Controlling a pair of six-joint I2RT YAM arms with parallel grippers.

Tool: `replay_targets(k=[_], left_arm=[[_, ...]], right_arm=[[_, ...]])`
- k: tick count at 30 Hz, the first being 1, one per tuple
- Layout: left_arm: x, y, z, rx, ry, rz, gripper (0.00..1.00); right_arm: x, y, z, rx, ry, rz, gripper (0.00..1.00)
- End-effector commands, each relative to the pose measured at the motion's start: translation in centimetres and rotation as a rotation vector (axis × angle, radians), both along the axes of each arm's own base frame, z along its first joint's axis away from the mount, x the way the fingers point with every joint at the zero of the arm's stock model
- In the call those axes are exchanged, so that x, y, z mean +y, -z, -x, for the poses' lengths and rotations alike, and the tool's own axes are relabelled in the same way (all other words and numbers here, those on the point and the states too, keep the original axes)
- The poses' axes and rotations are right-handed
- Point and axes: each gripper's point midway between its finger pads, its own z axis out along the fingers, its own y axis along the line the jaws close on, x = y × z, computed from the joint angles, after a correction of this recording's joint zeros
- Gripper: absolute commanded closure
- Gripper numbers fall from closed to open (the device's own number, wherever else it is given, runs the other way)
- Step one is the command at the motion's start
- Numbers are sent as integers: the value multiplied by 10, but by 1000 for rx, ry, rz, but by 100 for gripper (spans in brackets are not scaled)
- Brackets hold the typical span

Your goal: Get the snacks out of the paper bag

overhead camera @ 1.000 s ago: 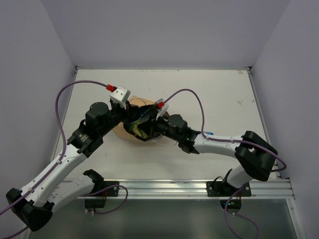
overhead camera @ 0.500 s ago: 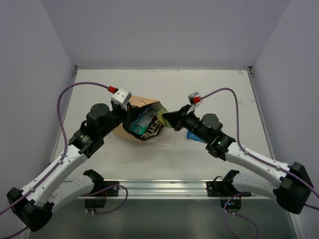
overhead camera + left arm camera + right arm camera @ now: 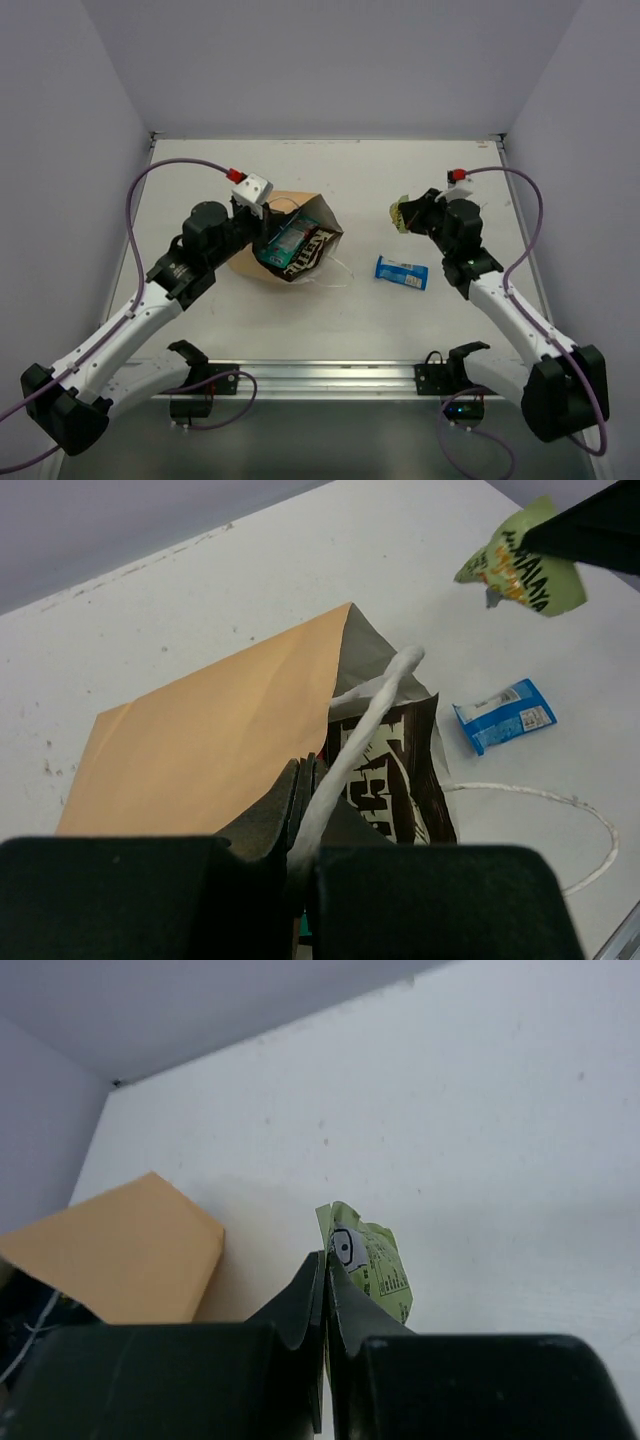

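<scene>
- Two claws, both closed on something. My left claw (image 3: 305, 790) is pinched narrow on the rim of the paper bag (image 3: 215, 725), with one white string handle (image 3: 365, 730) caught between the fingers.
- Tan kraft outside and pale grey inside, the paper bag lies on its side on the tabletop (image 3: 400, 180), left of the middle. Its mouth is held up and open toward the right.
- Inside the mouth I see a brown chip bag (image 3: 385, 780), dark and glossy with white lettering, poking out past the rim.
- Beside it in the overhead view, further into the bag, lies a teal-white packet (image 3: 283, 245).
- A second string (image 3: 560, 810) trails out of the mouth as a loose loop on the tabletop.
- My right claw (image 3: 325, 1280) is squeezed tight on the edge of a yellow-green packet (image 3: 368, 1265). It is small and crinkled with printed text, and it hangs in the air on the far right side, well apart from the bag.
- On the tabletop between the bag and my right arm lies a blue-white packet (image 3: 402, 271). It is flat, and neither claw touches it.
</scene>
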Motion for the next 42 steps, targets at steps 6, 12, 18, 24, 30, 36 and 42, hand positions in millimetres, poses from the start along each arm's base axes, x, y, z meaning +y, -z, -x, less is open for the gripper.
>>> replay_targets(k=[6,12,18,24,30,36,42], left_arm=[[-9,-8,-2,-7,36,23,100],[-12,-15,-3,1,35,52,100],[-21,-15,-5,31,49,89,100],[-28,-32,-7,32,51,165,100],[-29,-49,-12,33,19,227,100],[-31,-49,-16,58,3,254,100],[-30,-51,-17,61,-8,269,100]], right_arm=[[28,55,-40,177,-160,-125,70],[8,32,-18,271,-66,-45,23],[66,-22,34,192,-230,-94,28],[142,-35,66,193,-377,-298,30],[197,-11,64,248,-448,-368,30],[240,6,63,291,-516,-414,34],[266,28,51,332,-524,-416,35]])
